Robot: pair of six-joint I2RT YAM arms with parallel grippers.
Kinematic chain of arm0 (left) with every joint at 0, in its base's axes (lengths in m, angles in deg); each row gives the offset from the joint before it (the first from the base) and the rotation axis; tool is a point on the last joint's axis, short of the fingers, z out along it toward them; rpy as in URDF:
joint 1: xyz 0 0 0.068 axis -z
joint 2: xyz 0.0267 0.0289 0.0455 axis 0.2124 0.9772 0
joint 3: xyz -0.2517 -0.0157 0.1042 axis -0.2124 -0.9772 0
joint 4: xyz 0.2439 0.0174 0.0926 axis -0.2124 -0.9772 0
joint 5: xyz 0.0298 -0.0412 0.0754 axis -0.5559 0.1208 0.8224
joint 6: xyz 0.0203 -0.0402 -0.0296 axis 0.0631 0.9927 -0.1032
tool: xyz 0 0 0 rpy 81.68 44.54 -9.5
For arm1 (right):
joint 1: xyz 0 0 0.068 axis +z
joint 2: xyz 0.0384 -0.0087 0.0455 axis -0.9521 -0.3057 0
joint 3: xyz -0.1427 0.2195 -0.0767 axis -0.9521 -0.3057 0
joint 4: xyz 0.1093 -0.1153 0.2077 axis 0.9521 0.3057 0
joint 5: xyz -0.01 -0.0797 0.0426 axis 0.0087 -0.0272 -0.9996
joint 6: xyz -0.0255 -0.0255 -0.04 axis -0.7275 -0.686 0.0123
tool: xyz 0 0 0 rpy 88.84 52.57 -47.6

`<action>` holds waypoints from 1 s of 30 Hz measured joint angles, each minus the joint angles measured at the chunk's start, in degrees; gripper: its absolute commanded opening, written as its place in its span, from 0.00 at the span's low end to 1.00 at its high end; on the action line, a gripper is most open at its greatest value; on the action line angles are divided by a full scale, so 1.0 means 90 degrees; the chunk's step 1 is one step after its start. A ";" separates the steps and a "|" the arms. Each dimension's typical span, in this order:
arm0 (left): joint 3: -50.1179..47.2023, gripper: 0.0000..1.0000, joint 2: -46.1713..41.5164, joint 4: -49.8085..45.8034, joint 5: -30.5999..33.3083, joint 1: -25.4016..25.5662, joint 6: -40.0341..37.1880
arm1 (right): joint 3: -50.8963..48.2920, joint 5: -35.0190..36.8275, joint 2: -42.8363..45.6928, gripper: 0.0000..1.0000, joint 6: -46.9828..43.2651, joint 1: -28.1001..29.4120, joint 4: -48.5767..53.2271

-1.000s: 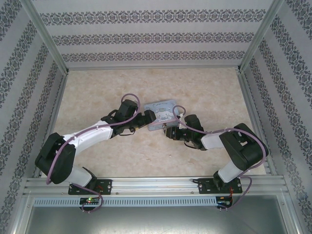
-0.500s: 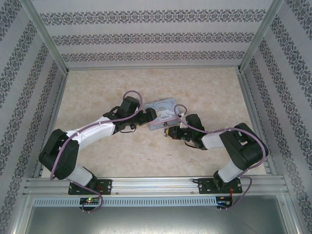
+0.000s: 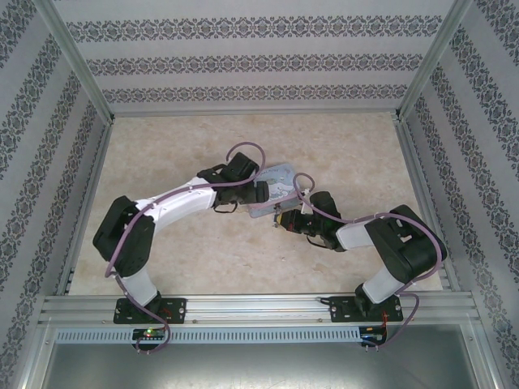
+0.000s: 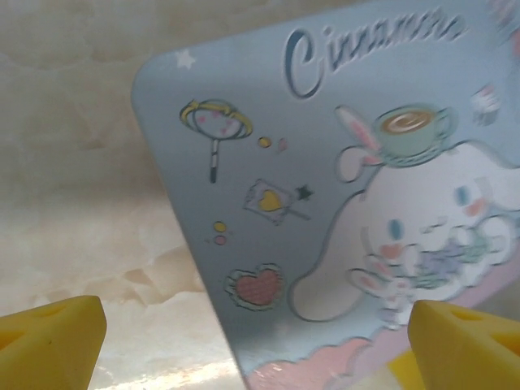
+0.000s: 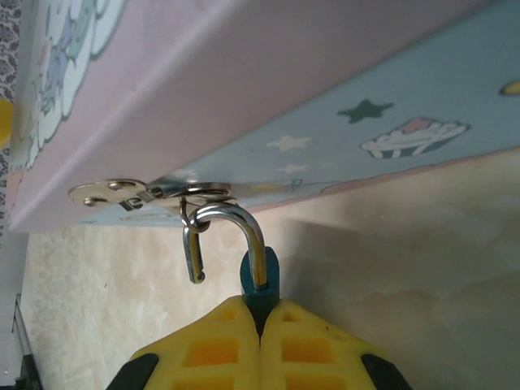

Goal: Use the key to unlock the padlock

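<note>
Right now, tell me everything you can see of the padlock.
The padlock is tiny. Its dark teal body is mostly hidden, clamped between the yellow fingers of the right claw. Its shiny silver metal shackle arches through the ring of the hasp on the tin. The shackle's short leg ends free, outside the body, so the lock looks open.

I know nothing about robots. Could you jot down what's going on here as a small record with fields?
setting: marbled table with patterned walls around it
tin box: pastel blue-lilac with a cartoon puppy on the lid, mid-table
padlock: tiny teal body, hooked on the tin's metal hasp
shackle: silver, one end free of the body, so it looks unlocked
right end effector: shut on the padlock body
left end effector: open, hovering at the tin's lid
</note>
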 measured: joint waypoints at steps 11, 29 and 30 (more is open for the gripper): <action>0.0182 0.97 0.0308 -0.0321 0.0595 0.0299 -0.0134 | -0.0267 0.0644 0.0505 0.00 0.1064 0.0148 0.0034; 0.0095 0.96 0.0379 0.0068 0.0498 0.0381 -0.0022 | -0.0605 0.2011 0.0661 0.00 0.3092 0.0685 -0.0476; 0.0080 0.96 0.0386 0.0119 0.0481 0.0386 -0.0010 | -0.0605 0.2072 0.0678 0.00 0.3174 0.0685 -0.0478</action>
